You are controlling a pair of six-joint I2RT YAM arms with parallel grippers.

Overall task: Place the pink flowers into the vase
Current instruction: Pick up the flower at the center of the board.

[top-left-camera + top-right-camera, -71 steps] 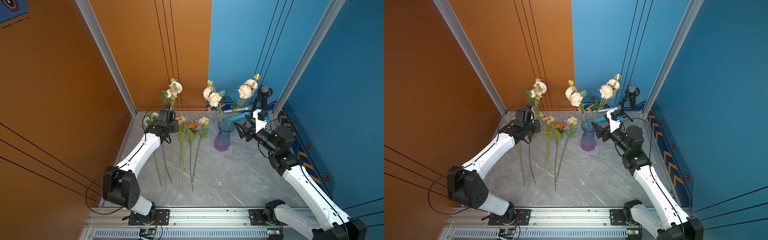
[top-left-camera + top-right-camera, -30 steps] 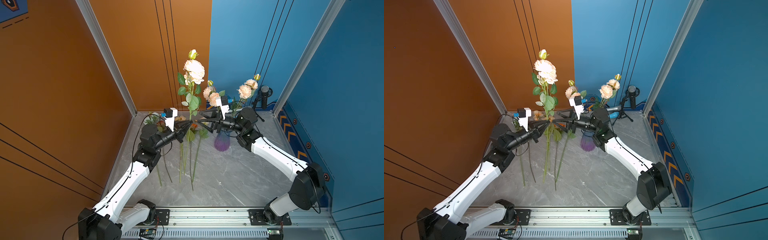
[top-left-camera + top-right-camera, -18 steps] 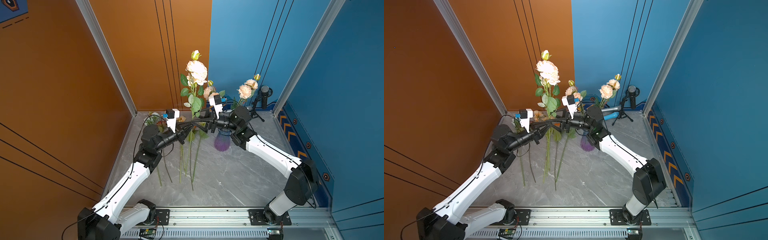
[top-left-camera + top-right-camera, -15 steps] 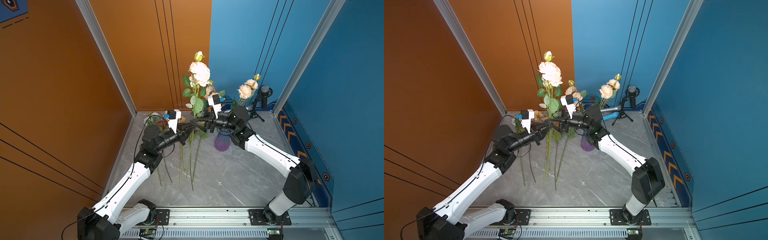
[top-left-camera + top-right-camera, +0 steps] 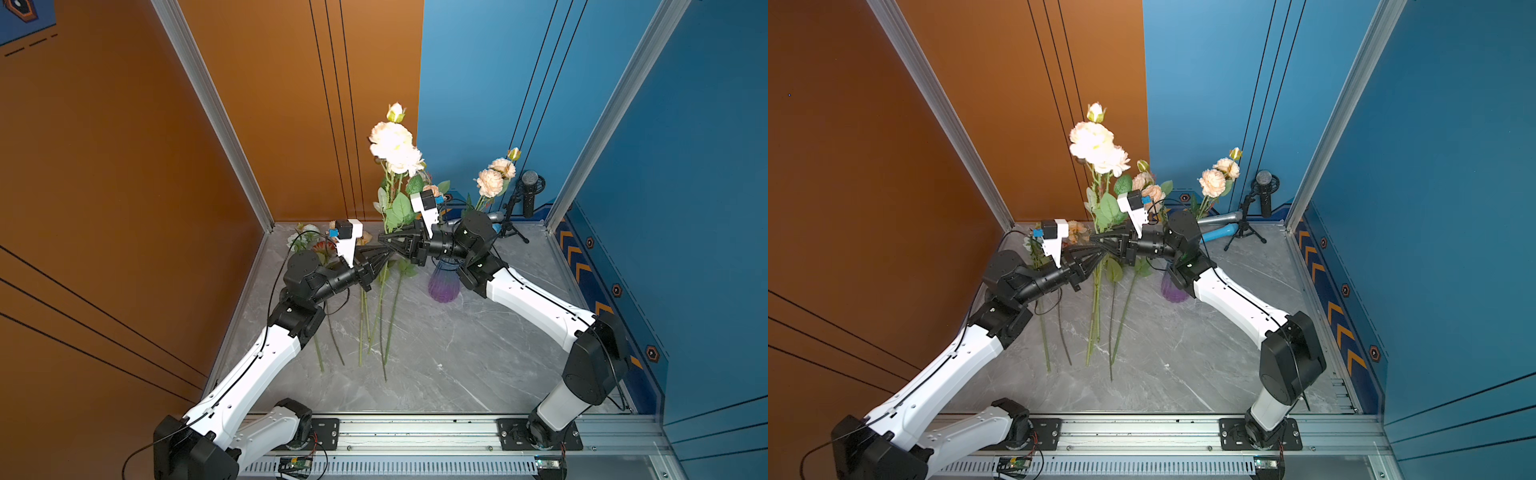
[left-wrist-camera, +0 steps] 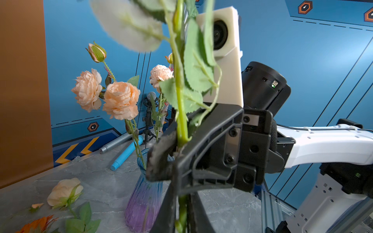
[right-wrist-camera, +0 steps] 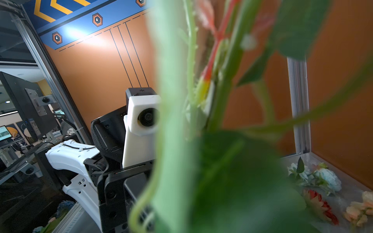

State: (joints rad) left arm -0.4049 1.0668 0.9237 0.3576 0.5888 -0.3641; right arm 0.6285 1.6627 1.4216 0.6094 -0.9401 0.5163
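Observation:
One stem of the pink flowers stands upright in the air left of the vase. My left gripper is shut on its green stem. My right gripper is shut on the same stem just above it, tip to tip. The ribbed blue-to-purple vase stands on the table under the right wrist and holds two other pink stems. Blurred leaves fill the right wrist view and hide those jaws.
Several other flowers lie on the grey table left of the vase: an orange one, a cream rose and a white-bluish cluster. A microphone on a tripod, a blue tube and a grey tube sit at the back right.
My right gripper has moved left to the raised stem and shut on it just above the left gripper. The stem has moved well to the right and up.

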